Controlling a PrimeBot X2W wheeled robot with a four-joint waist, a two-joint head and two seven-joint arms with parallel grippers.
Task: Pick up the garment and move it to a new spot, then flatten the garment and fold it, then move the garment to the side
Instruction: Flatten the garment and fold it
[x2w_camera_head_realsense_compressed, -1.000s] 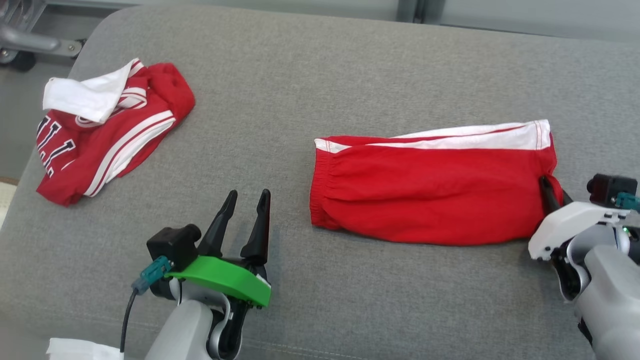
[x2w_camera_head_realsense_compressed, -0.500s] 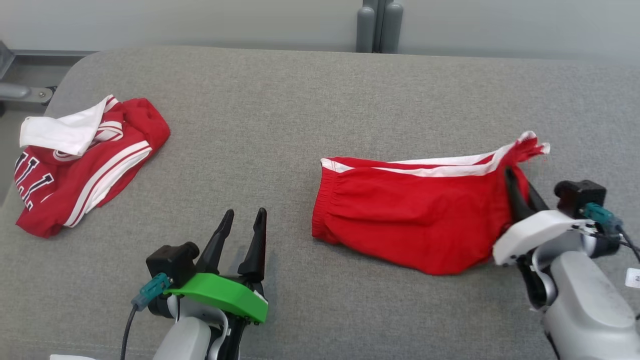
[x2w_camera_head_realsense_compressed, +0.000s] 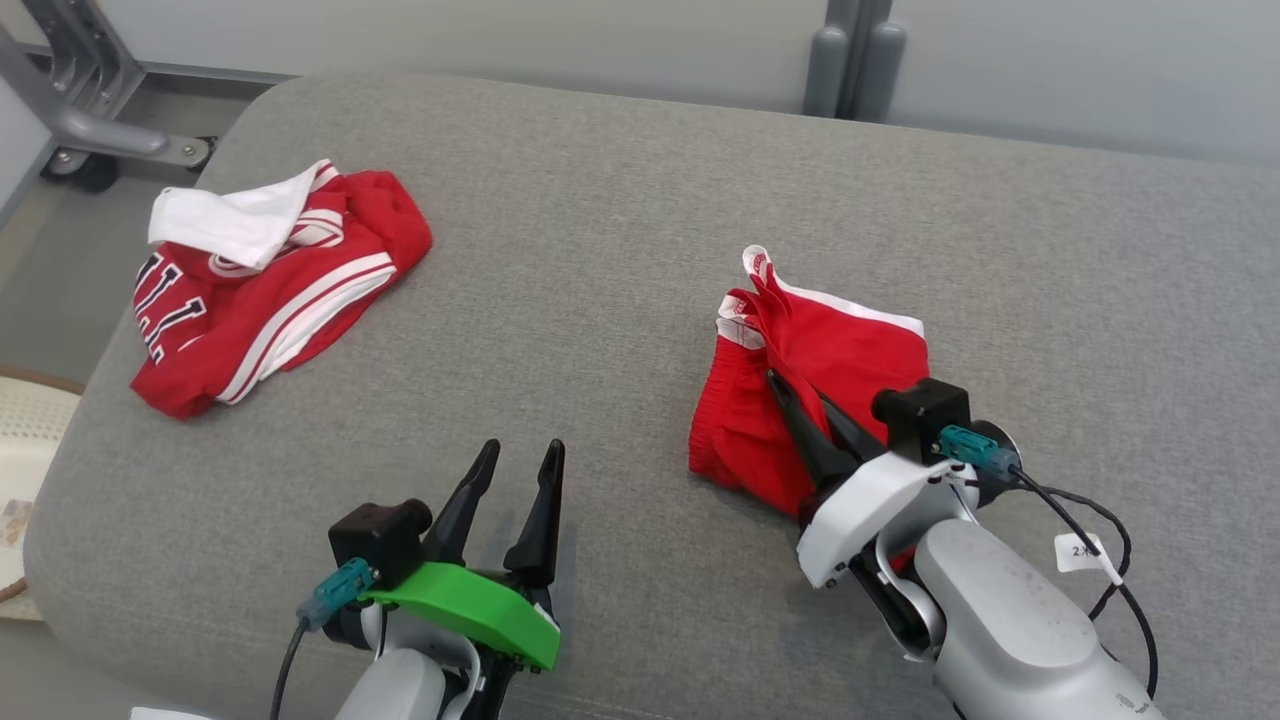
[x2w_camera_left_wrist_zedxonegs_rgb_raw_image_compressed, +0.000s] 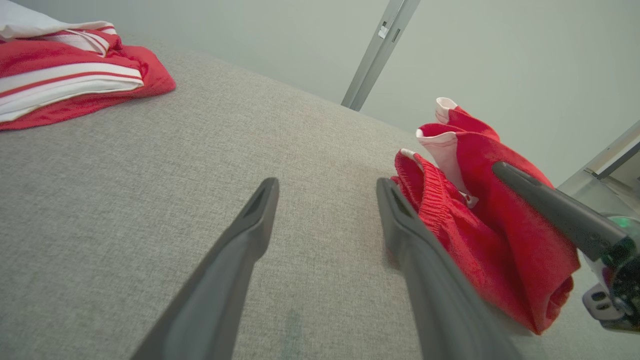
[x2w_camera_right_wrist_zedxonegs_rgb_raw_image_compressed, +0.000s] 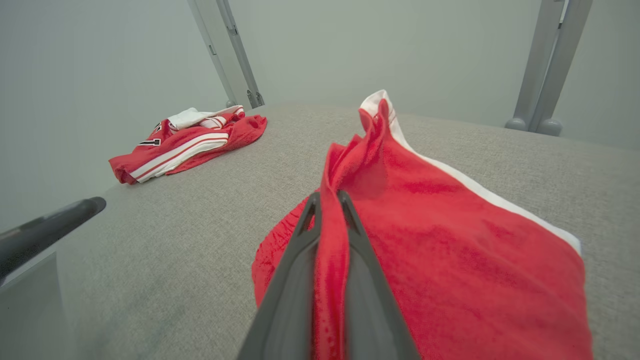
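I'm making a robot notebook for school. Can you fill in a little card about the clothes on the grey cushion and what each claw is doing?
surface: grey cushion
red shorts: on the right, bunched up, one end lifted, white stripe along an edge
red jersey: crumpled at the far left, nothing touching it
right claw: shut, pinching a fold of the red shorts
left claw: open, holding nothing, not touching either garment
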